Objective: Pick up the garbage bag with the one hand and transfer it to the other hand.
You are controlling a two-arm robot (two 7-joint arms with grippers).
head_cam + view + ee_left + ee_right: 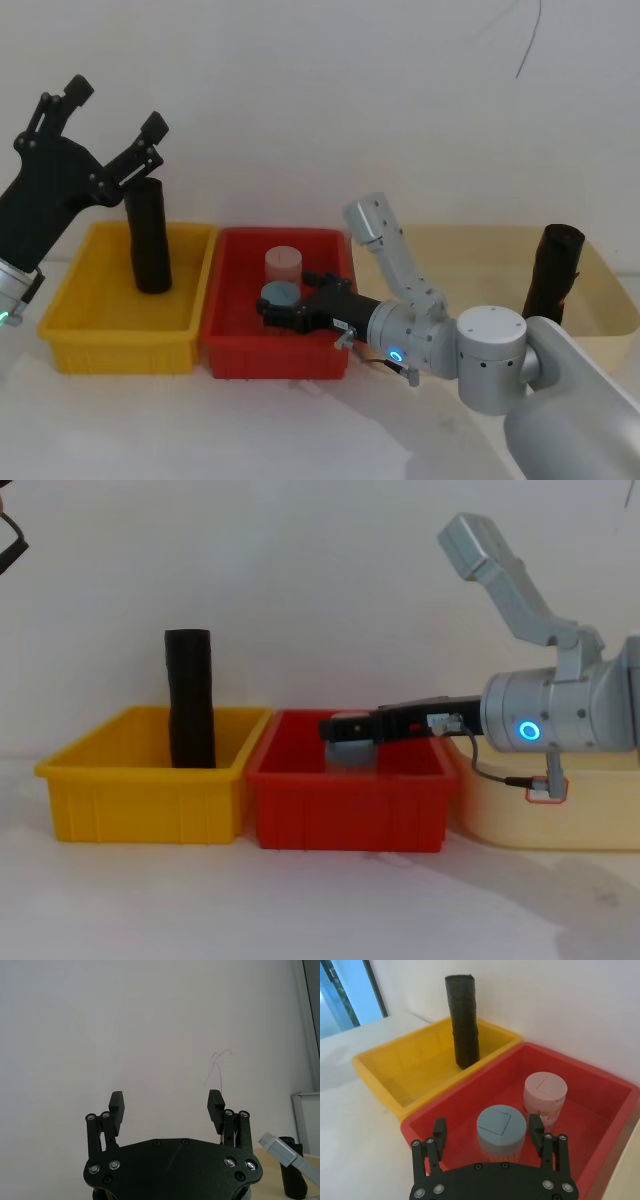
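Here the bag stands upright in the yellow bin, toward that bin's 1 o'clock corner, its top well above the rim. The left gripper hangs in the air above it at about 11 o'clock from the roll, fingers spread wide with nothing between them and not touching the bag.

The right gripper reaches low into the red bin, which sits just beside the yellow one at its 3 o'clock. Its fingers are spread apart on either side of a blue-lidded jar (whether they touch it I cannot tell). A pink-lidded jar stands just behind the blue one, at its 1 o'clock. At 3 o'clock from the red bin sits a cream bin holding a second black roll.
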